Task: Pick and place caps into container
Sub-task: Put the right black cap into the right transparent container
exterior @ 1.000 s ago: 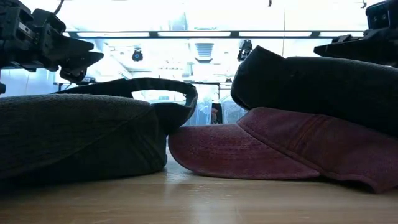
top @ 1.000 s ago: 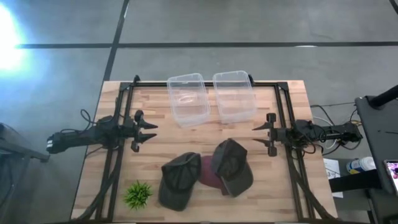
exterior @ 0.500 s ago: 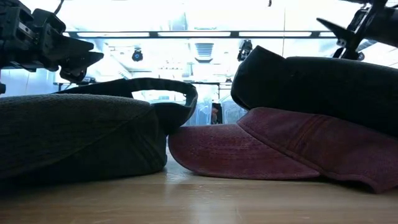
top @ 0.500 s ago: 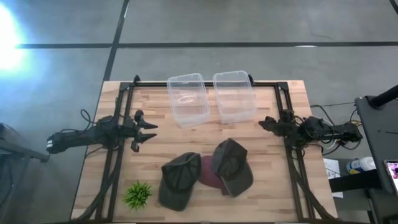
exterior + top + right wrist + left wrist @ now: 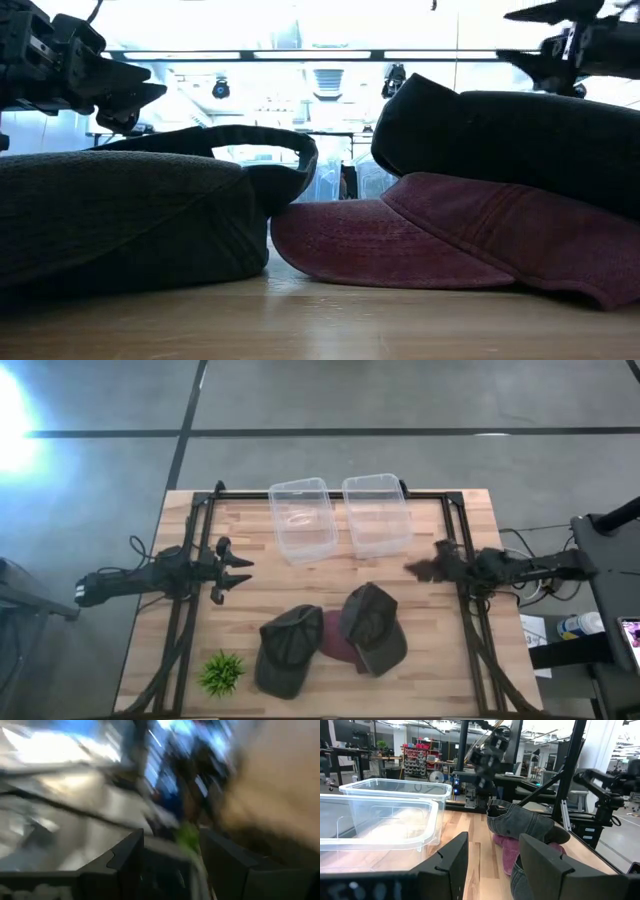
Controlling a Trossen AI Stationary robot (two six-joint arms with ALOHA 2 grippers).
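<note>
Three caps lie near the table's near edge. A dark cap (image 5: 288, 650) sits left. The maroon cap (image 5: 334, 638) lies in the middle, with a second dark cap (image 5: 373, 626) resting partly on it. In the low view the maroon cap (image 5: 430, 235) lies flat under that dark cap (image 5: 500, 130). My left gripper (image 5: 248, 572) hovers open at the table's left side, level and pointing right. My right gripper (image 5: 410, 569) is open in the air at the right side, above and beyond the right dark cap. It shows high in the low view (image 5: 503, 35).
Two clear plastic tubs (image 5: 303, 520) (image 5: 378, 513) stand side by side at the far edge. A small green plant (image 5: 221, 672) stands at the near left. Black frame rails (image 5: 186, 610) (image 5: 470, 630) run along both sides. Bare wood lies between the tubs and the caps.
My right gripper has rolled about its own axis and risen. Its wrist view is blurred by the motion. The left arm and the caps have stayed put.
</note>
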